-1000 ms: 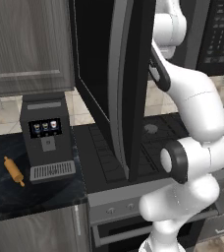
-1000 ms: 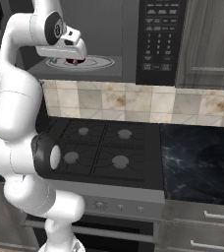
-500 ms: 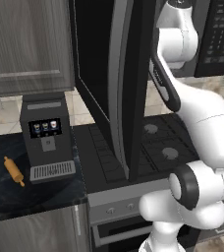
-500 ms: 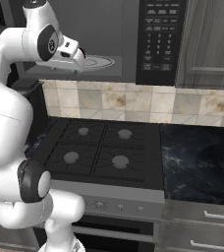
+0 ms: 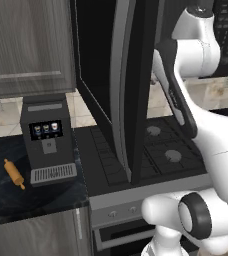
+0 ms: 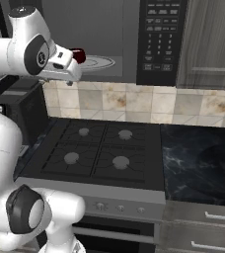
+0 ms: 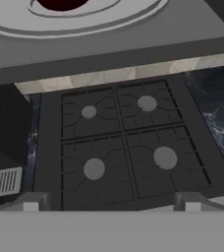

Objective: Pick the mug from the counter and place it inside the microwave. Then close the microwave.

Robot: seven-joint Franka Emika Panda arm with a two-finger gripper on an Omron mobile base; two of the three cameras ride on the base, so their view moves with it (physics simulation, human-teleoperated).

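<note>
The dark red mug [image 6: 78,55] sits on the glass turntable [image 6: 98,62] inside the open microwave [image 6: 161,34]. In the hand view the mug [image 7: 60,4] is cut off by the top edge, resting on the same turntable [image 7: 84,17]. My hand [image 6: 60,66] hangs just in front of the cavity's lower lip, left of the mug and clear of it. The gripper [image 7: 111,204] is open, its fingertips [image 7: 31,202] set wide with nothing between them. The microwave door [image 5: 121,85] stands swung fully out to the left.
The black gas stovetop [image 6: 94,153] lies directly under the microwave. Black marble counter [image 6: 198,163] runs to its right. On the left counter [image 5: 6,200] stand a coffee machine [image 5: 46,140] and a wooden rolling pin [image 5: 14,173]. A wood cabinet [image 6: 208,39] flanks the microwave.
The hand has drawn back and dropped a little from the cavity, uncovering the mug, which stays on the turntable. The arm's elbow has swung. The jaws stayed open.
</note>
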